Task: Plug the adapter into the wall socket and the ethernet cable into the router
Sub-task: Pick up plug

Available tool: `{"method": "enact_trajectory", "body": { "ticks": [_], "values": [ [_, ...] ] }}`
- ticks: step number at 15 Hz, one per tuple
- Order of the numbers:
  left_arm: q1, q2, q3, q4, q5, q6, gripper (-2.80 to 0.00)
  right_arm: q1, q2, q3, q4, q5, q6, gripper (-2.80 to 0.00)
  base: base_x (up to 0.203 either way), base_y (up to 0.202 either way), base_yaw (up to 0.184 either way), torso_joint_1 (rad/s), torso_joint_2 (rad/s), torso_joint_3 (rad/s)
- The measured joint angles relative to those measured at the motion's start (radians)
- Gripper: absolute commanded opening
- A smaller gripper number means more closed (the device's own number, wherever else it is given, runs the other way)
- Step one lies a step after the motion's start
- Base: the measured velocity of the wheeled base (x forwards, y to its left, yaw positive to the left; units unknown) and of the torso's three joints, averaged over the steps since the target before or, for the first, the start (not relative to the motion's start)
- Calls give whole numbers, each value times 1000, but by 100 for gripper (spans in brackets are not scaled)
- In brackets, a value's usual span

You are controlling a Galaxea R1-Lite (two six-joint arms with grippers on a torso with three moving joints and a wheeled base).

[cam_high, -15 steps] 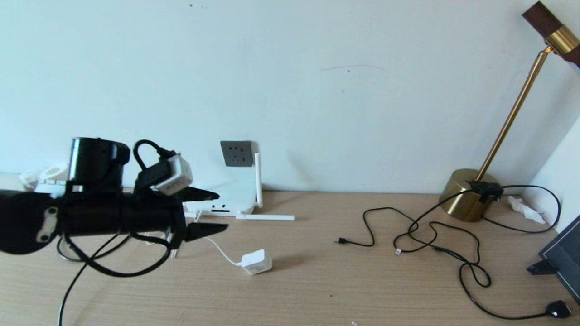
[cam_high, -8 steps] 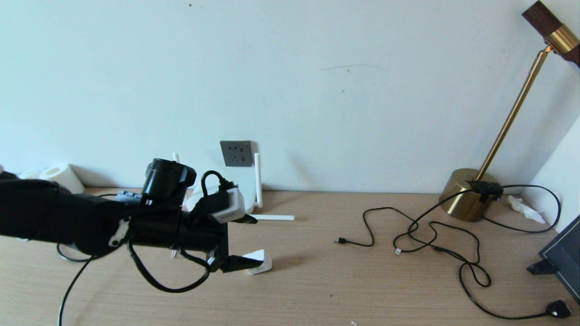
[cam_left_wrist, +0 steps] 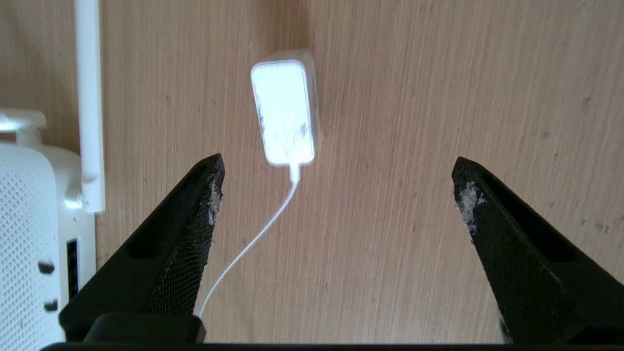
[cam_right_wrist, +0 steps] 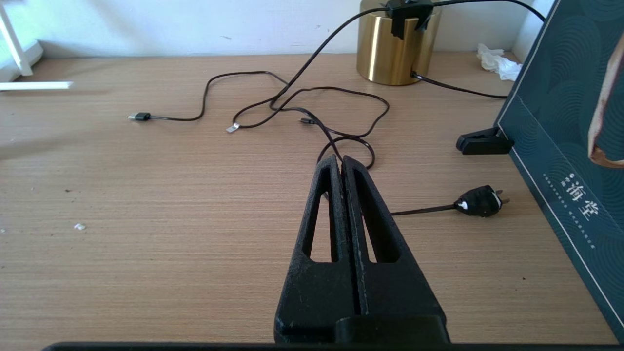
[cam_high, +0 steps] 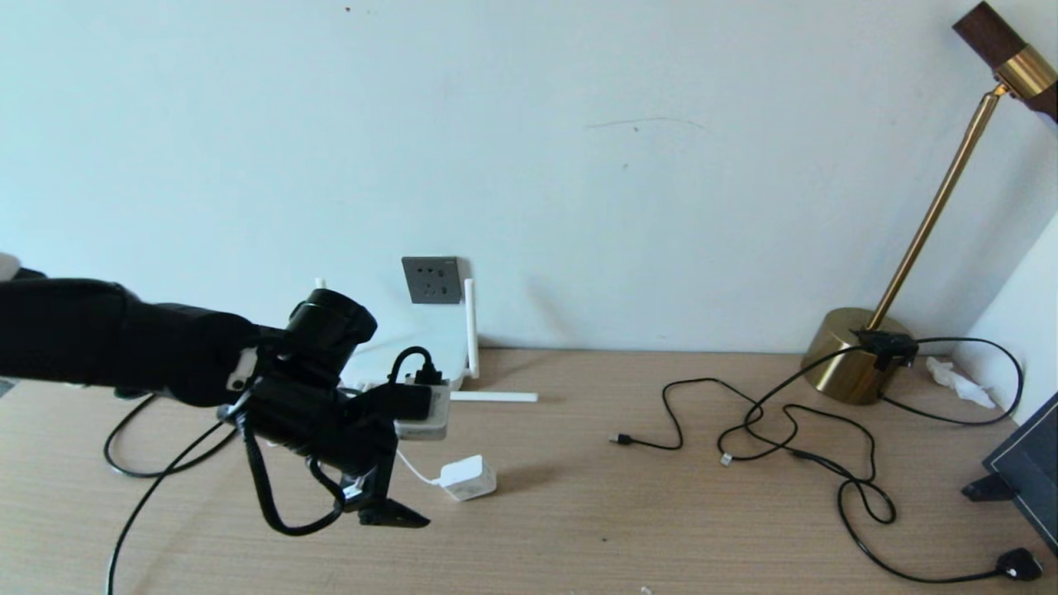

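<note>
On the table (cam_high: pixel 579 512), the adapter (cam_high: pixel 468 478) is lying on its side just ahead of the left hand (cam_left_wrist: pixel 336 195), whose fingers (cam_left_wrist: pixel 195 204) are standing wide apart with nothing between them. Seen from the left wrist, the adapter (cam_left_wrist: pixel 285 112) is sitting beyond the fingertips, nearer the finger on the router's side, and its thin white cord (cam_left_wrist: pixel 253 243) is running back between the fingers. Nothing is lying between the hand and the adapter but the cord on bare wood. Beside that same finger the router (cam_left_wrist: pixel 24 234) is resting flat, one white antenna (cam_left_wrist: pixel 87 107) stretched along the table; in the head view the router (cam_high: pixel 430 347) is sitting against the wall, partly hidden by the left arm. Above it the wall socket (cam_high: pixel 431 279) is showing on the wall. Farther right, thin black cords (cam_high: pixel 793 430) are looping across the table toward the brass lamp base (cam_high: pixel 851 355). Over that side the right hand (cam_right_wrist: pixel 341 163) is hovering with its fingers pressed together, close to a small black plug (cam_right_wrist: pixel 480 201).
</note>
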Motion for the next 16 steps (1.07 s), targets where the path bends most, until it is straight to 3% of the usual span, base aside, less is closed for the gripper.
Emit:
{"method": "enact_trajectory", "body": {
  "ticks": [6,11,16],
  "values": [
    [-37,125,-157,97,8,-39,0,0,0,0,0,0,0,-280,0,0,0,0,0,0],
    [-51,196,-212,101,8,-138,0,0,0,0,0,0,0,-280,0,0,0,0,0,0],
    [-66,237,-237,92,9,-159,0,0,0,0,0,0,0,-280,0,0,0,0,0,0]
  ]
}}
